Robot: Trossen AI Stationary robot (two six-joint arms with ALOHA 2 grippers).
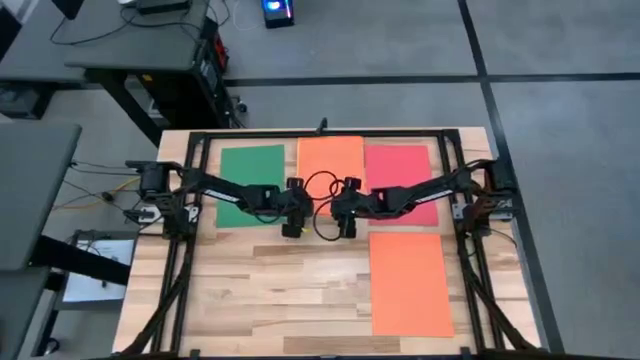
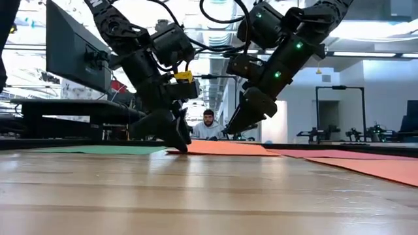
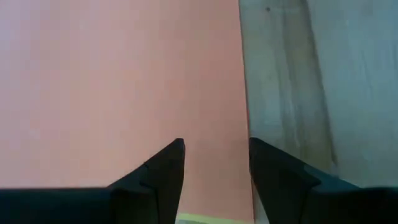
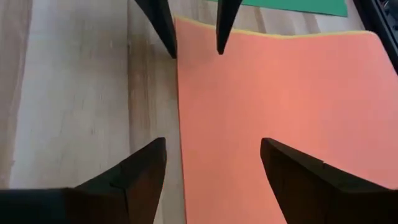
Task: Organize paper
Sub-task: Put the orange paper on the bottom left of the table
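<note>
Lying flat on the desk [image 1: 250,290] at upper centre of the high view, the thin, limp orange sheet [image 1: 330,158] looks liftable only by its near edge, which the open left gripper [image 1: 292,230] and open right gripper [image 1: 347,228] straddle.

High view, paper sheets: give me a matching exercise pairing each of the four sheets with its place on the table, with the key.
Sheets:
1. green sheet
2. far orange sheet
3. pink-red sheet
4. near orange sheet

Places:
A. alone in the near half of the table, on the right arm's side
B. middle of the far row, with both grippers at its near edge
C. left end of the far row, partly under the left arm
D. right end of the far row, partly under the right arm

Pairs: 1-C, 2-B, 3-D, 4-A
</note>
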